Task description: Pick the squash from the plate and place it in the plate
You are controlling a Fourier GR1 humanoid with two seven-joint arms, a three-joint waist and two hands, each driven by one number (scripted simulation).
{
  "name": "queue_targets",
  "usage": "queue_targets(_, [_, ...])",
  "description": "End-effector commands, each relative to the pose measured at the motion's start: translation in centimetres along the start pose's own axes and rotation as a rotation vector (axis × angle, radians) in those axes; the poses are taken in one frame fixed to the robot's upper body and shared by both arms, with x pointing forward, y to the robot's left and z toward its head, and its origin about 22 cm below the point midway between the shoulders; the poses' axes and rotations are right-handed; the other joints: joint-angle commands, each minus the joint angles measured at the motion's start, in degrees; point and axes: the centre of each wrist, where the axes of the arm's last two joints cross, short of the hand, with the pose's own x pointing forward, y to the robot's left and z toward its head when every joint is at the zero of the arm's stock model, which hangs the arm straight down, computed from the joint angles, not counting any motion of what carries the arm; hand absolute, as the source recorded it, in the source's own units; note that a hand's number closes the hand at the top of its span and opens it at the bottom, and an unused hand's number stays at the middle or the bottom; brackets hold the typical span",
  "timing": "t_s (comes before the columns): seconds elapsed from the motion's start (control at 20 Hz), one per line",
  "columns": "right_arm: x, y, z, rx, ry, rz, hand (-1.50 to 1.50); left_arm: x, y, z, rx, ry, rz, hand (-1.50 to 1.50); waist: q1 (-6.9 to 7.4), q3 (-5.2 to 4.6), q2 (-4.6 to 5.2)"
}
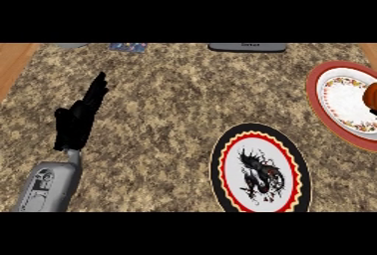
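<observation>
left hand [77,122] fingers straight, holding nothing — squash [371,97] cut off at right edge, on red-rimmed plate [312,87]; grey item [247,47] label unreadable

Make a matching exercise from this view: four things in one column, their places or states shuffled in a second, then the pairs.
Things:
1. left hand
2. black-rimmed plate
3. red-rimmed plate
4. squash

Places or states:
A. lying on a plate, cut off by the view's right edge
B. left side of the counter, fingers straight
C. lower middle, nothing on it
D. far right, bearing food

Pairs: 1-B, 2-C, 3-D, 4-A
</observation>
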Motion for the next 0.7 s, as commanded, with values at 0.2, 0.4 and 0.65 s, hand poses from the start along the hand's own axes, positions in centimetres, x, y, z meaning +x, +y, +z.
queue_targets(0.2, [1.4,7.4,-1.1,0.126,0.139,-0.136,-1.50,1.3,-0.8,-1.3,-0.020,0.004,0.003,0.00,0.34,0.12,0.47])
queue_targets(0.4, [1.0,7.3,-1.0,0.085,0.140,-0.179,-1.50,1.6,-0.1,-0.2,-0.021,-0.021,0.004,0.00,1.15,0.19,0.56])
queue_targets(0.65, [0.7,6.0,-1.1,0.045,0.063,-0.403,-1.50,-0.1,-0.3,-0.1,0.003,-0.018,-0.005,0.00,0.11,0.14,0.48])
